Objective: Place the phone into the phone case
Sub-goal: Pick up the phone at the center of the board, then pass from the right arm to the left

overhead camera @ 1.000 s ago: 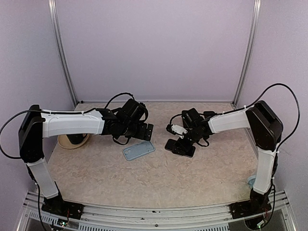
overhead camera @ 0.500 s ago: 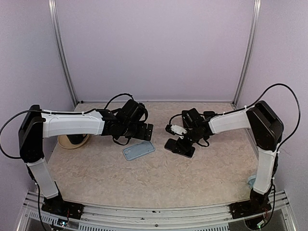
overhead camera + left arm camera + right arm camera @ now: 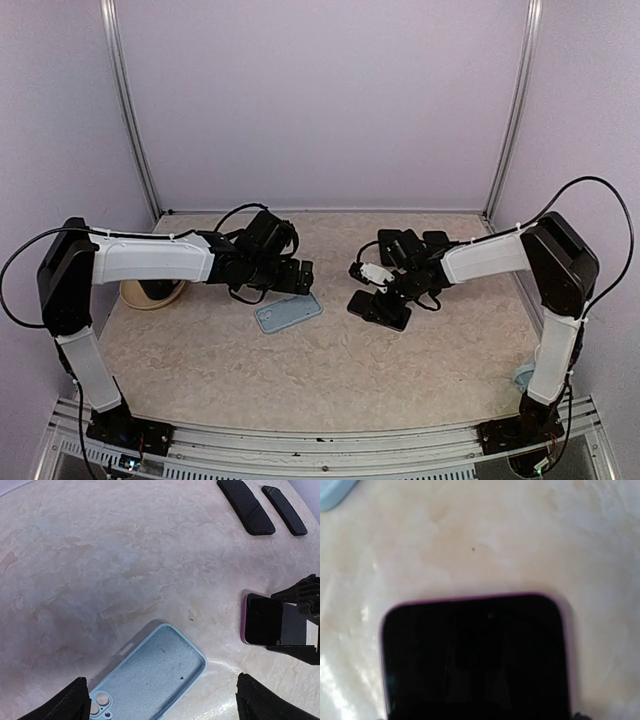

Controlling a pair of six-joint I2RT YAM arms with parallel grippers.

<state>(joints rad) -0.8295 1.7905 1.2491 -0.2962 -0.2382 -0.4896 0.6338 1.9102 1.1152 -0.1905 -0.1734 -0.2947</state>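
One phone [image 3: 380, 310], one phone case [image 3: 288, 312], two black bars [image 3: 246, 506] [image 3: 284, 510] and one tan dish [image 3: 150, 293] lie on the one counter [image 3: 300, 380].

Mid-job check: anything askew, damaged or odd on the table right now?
Nothing stands out. The phone case lies flat, open side up, with no visible damage. The phone lies apart from it, no cracks visible, between the right gripper jaws.

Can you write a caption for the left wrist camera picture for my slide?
Empty blue phone case lies open side up, pink-edged phone apart to its right.
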